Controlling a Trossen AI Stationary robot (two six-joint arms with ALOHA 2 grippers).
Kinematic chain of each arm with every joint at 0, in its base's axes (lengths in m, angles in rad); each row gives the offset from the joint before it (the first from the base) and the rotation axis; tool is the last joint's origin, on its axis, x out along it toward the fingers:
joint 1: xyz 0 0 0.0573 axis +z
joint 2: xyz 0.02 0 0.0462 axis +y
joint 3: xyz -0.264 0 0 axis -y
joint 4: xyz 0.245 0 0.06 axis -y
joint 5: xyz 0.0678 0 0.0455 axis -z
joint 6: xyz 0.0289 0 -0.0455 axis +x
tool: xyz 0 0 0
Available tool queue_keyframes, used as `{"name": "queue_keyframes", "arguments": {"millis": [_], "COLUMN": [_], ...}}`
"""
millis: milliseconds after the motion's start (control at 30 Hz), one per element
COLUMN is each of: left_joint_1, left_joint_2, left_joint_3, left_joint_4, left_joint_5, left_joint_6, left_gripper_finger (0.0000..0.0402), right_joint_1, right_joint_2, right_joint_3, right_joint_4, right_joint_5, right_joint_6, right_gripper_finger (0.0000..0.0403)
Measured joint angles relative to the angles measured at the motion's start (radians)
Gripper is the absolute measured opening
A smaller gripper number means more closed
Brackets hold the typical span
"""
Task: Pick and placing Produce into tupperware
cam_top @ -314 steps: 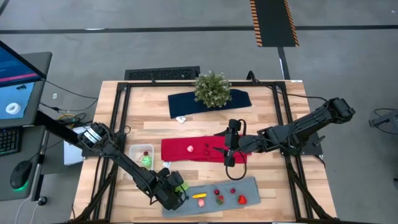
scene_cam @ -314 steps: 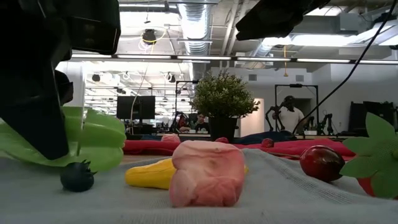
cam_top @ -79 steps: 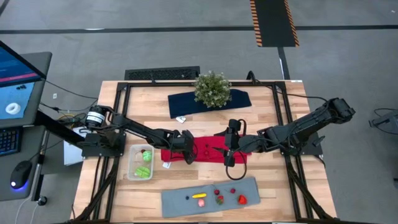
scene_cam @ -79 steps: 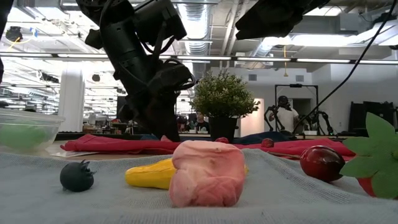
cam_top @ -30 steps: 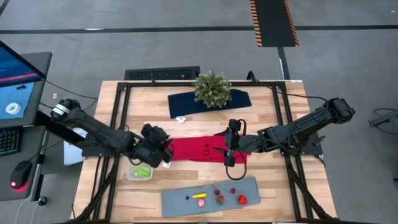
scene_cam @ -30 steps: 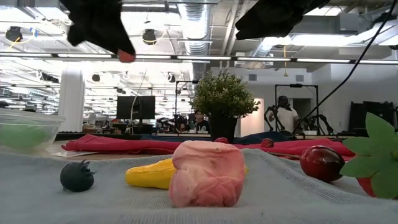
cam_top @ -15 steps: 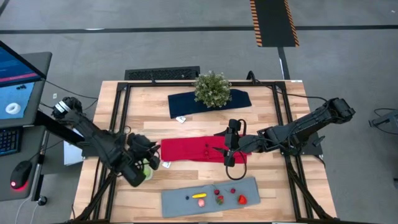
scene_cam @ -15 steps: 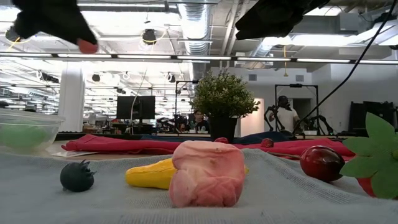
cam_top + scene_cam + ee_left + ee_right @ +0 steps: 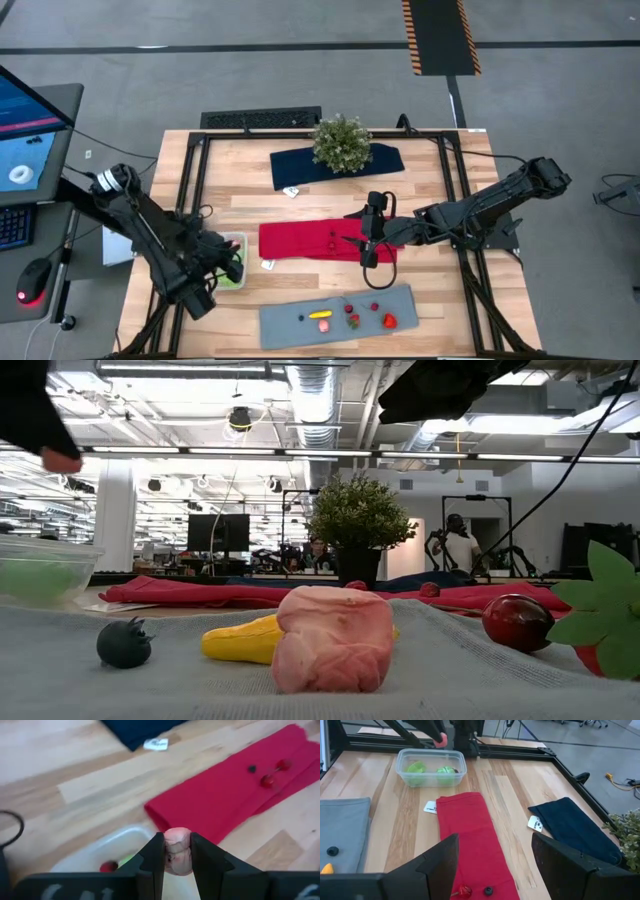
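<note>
Pink piece of produce (image 9: 177,851) sits pinched between my left fingers, and my left gripper (image 9: 177,855) is clamped on it from both sides. It hangs in the air, not resting on anything. In the right wrist view I can see that same pink bit (image 9: 440,740) up above the far edge of the tupperware (image 9: 431,766), so the container lies below and just off to one side of my grasp, not squarely under it. My wrist view agrees: the clear tub's rim (image 9: 107,843) shows just beyond my fingers, with a red piece (image 9: 107,866) and something green already inside. I judge the coming move is a short shift over the tub's middle, then a drop.

My left arm reaches across the table's left edge, bent at the elbow, wrist over the tub. The red cloth (image 9: 310,242) lies beside the tub. My right gripper (image 9: 496,865) waits over that cloth, fingers spread wide, holding nothing. More produce waits on the grey mat (image 9: 400,300).
</note>
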Motion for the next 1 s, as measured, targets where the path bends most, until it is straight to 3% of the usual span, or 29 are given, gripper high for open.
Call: {"name": "queue_keyframes", "arguments": {"millis": [467,1000], "left_joint_1": [-0.113,-0.143], "left_joint_2": [0.18,0.31], "left_joint_3": [0.0,0.0], "left_joint_4": [-0.01,0.07], "left_joint_5": [0.146,0.199], "left_joint_6": [-0.243,-0.31], "left_gripper_finger": [0.0068,0.0074], "right_joint_1": [0.0,0.0], "right_joint_2": [0.0,0.0], "right_joint_3": [0.0,0.0], "right_joint_4": [0.0,0.0], "right_joint_5": [0.0,0.0], "right_joint_6": [0.0,0.0], "right_gripper_finger": [0.0275,0.0275]}}
